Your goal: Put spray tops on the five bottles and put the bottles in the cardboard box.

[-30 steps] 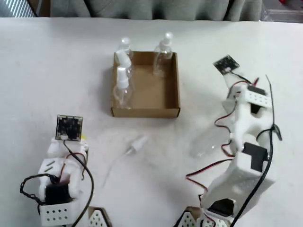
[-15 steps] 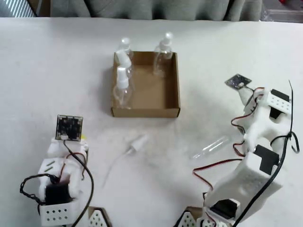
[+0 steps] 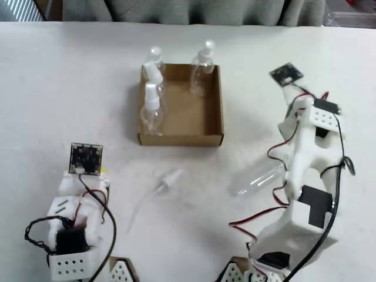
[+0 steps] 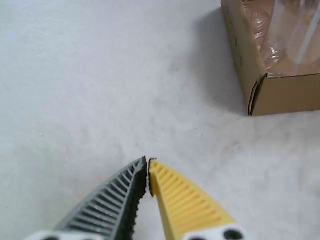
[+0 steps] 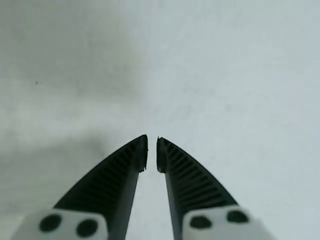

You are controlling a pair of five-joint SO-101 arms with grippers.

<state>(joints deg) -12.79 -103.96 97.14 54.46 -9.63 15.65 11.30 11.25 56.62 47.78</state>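
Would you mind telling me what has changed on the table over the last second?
The right arm swung out toward the table's right edge, then came back beside the loose bottle, which shifted only slightly. Nothing was taken hold of or let go; the right gripper has its jaws shut over bare table. The left arm, the spray top and the cardboard box with its four bottles stayed put.

High view, 7 o'clock: white printed plastic left arm [image 3: 66, 207] with looped black cables [image 3: 110, 229], black square dotted board [image 3: 86, 157], perforated white base plate [image 3: 70, 265]. 4 o'clock: white printed plastic right arm [image 3: 305, 153] with red and black wires [image 3: 258, 211], black servo blocks [image 3: 312, 205], dark circuit board [image 3: 286, 74]. Wrist views: left gripper [image 4: 148, 162] has grey ribbed finger [image 4: 117, 200], yellow ribbed finger [image 4: 182, 200], white mounts, dark screw holes; right gripper [image 5: 152, 145] has two black ribbed fingers [image 5: 112, 185].
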